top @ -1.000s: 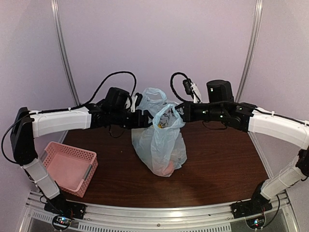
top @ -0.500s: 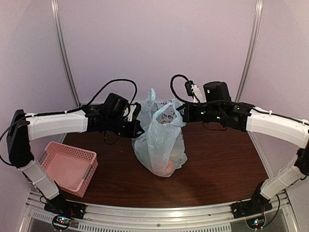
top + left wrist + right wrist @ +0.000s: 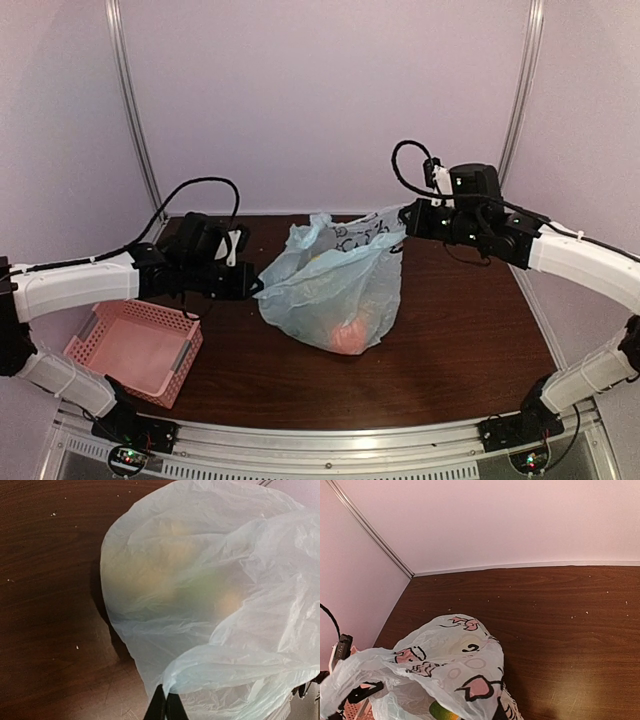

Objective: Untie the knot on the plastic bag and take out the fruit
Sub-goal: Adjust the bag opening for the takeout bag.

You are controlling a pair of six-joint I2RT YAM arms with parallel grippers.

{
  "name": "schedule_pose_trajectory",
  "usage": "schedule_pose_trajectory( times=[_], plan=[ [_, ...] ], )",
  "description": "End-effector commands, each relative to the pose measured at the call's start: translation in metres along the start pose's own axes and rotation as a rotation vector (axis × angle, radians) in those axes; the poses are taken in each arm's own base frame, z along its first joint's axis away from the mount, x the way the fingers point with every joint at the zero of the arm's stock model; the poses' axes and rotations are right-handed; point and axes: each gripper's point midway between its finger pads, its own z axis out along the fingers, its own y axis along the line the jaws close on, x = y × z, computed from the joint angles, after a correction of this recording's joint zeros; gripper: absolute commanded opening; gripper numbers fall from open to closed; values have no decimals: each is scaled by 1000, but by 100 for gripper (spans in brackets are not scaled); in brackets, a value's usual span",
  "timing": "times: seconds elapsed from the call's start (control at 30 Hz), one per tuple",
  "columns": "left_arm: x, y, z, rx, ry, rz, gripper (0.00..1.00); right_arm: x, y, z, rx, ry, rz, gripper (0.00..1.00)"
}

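Note:
The pale blue plastic bag (image 3: 335, 290) sits mid-table, stretched wide between both arms. My left gripper (image 3: 255, 288) is shut on a thin fold of the bag's left edge (image 3: 200, 667); its black fingertips (image 3: 172, 707) are pressed together. My right gripper (image 3: 403, 213) is shut on the bag's right handle, held higher. The printed side of the bag (image 3: 460, 660) fills the lower right wrist view and hides those fingers. Fruit shows through the plastic: an orange piece (image 3: 350, 338), a yellow one (image 3: 145, 565), a green one (image 3: 200, 590). The knot is out of view.
A pink perforated basket (image 3: 135, 345) stands at the front left, just below my left arm. The brown table (image 3: 470, 330) ends at a metal rail along the near edge. Pale walls close in the back and sides.
My left gripper has shut on the bag's left edge and pulled it down and to the left. The right arm has drawn right, so the bag now spreads wide and low.

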Motion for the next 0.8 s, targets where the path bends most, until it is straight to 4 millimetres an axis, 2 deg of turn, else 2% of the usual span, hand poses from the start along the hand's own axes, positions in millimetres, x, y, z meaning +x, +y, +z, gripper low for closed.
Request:
schedule_pose_trajectory(
  times=[0.0,0.1,0.2,0.23,0.27,0.33,0.4,0.47,0.57,0.67,0.77],
  plan=[
    [-3,16,-11,-52,-64,-56,0,-8,-21,-11,58,-43,32,0],
    [-4,20,-19,-65,-89,-64,0,-7,-22,-11,54,-42,38,0],
    [-9,14,-24,-36,-110,-39,2,-6,-15,-10,16,-36,37,0],
    [-12,10,-26,-18,-117,-19,10,-7,-9,-9,-17,-37,34,0],
    [-17,5,-29,-3,-128,7,27,-8,-4,-9,-45,-34,29,0],
    [-27,-9,-37,43,-140,71,52,-8,7,-7,-101,-22,12,0],
    [-43,-22,-50,65,-175,150,67,-7,16,-5,-140,-7,-6,0],
    [-62,-36,-66,83,-222,231,74,-6,19,-2,-155,1,-14,0],
    [-90,-64,-94,122,-302,366,78,-5,22,1,-165,7,-14,0],
    [-101,-99,-112,169,-353,513,84,-4,24,5,-169,13,-14,0],
    [-101,-132,-119,228,-372,609,88,-5,24,8,-169,11,-13,0]
  ],
)
